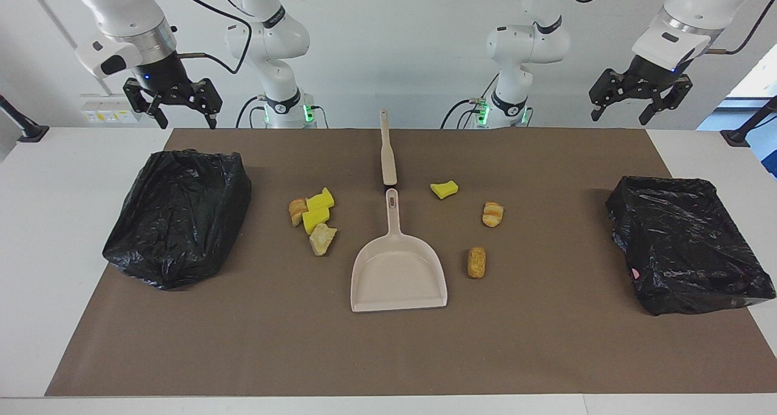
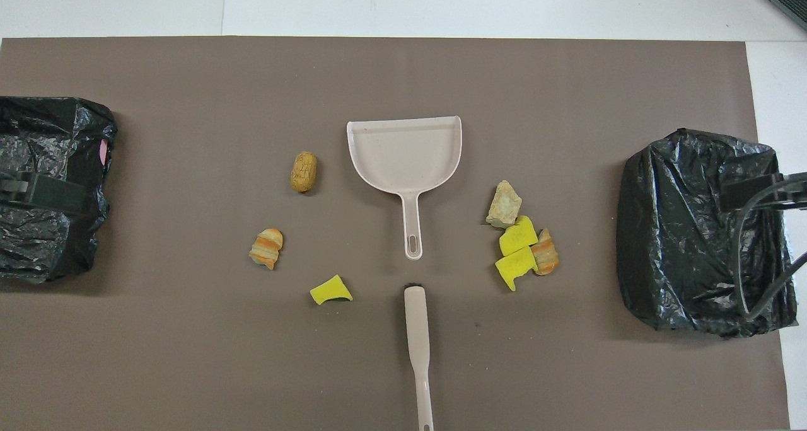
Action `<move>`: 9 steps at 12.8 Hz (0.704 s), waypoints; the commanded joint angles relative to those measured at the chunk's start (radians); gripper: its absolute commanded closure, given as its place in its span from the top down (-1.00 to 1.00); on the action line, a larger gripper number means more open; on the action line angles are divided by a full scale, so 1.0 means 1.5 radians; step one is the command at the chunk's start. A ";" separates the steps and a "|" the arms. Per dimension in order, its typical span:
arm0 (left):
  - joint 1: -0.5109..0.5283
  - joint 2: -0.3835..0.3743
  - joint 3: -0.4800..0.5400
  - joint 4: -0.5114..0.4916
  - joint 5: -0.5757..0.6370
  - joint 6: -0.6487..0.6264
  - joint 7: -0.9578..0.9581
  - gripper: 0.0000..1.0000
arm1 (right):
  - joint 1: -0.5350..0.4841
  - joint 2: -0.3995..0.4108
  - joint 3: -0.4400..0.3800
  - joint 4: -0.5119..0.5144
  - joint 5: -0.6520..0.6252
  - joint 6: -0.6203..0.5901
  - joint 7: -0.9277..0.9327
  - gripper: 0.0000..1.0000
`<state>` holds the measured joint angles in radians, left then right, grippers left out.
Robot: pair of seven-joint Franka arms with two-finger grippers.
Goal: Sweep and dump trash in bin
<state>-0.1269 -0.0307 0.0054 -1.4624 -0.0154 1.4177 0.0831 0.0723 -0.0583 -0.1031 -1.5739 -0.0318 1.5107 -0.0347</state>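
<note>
Left hand: your left hand [image 1: 637, 102] hangs in the air above the left arm's end of the table, fingers spread wide with nothing between them, so it is free to take a tool.
Right hand: your right hand [image 1: 179, 107] is likewise raised at the right arm's end, above the table edge by the bin there, wide apart and holding nothing.
Trash: seven pieces lie loose on the brown mat [image 2: 403, 368]. Four sit clustered [image 1: 313, 218] beside the dustpan toward the right arm's end; a yellow piece [image 1: 444, 189], a striped lump [image 1: 493, 214] and a brown lump [image 1: 476, 262] are scattered toward the left arm's end.
Dustpan: the dustpan [image 1: 397, 268] lies flat between the two groups, handle pointing at the robots, which looks meant to give you an easy grasp.
Brush: the brush [image 1: 387, 154] lies in line with that handle, nearer to the robots, its head just short of the handle tip.
Bins: one bin lined in black [image 1: 176, 216] sits at the right arm's end and another [image 1: 686, 242] at the left arm's end, so either arm has a dump spot close by.
Progress: nothing is swept yet; you likely start by picking up both tools.
</note>
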 commanded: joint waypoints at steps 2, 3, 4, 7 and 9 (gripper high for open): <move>-0.007 -0.046 -0.054 -0.068 -0.003 0.007 -0.024 1.00 | -0.001 -0.013 -0.003 -0.014 0.015 0.003 -0.013 1.00; -0.007 -0.052 -0.079 -0.083 -0.004 0.014 -0.049 1.00 | -0.002 -0.013 -0.003 -0.014 0.015 0.003 -0.012 1.00; -0.007 -0.059 -0.105 -0.103 -0.005 0.029 -0.079 1.00 | -0.003 -0.013 -0.003 -0.014 0.015 0.003 -0.012 1.00; -0.007 -0.071 -0.171 -0.154 -0.007 0.085 -0.161 1.00 | -0.003 -0.012 -0.003 -0.013 0.014 0.008 -0.009 1.00; -0.007 -0.068 -0.219 -0.186 -0.009 0.114 -0.210 1.00 | -0.004 -0.012 -0.003 -0.013 0.013 0.006 -0.012 1.00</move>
<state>-0.1372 -0.0969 -0.2873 -1.6597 -0.0210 1.5304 -0.1794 0.0722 -0.0583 -0.1032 -1.5739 -0.0318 1.5114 -0.0347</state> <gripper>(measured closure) 0.000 0.000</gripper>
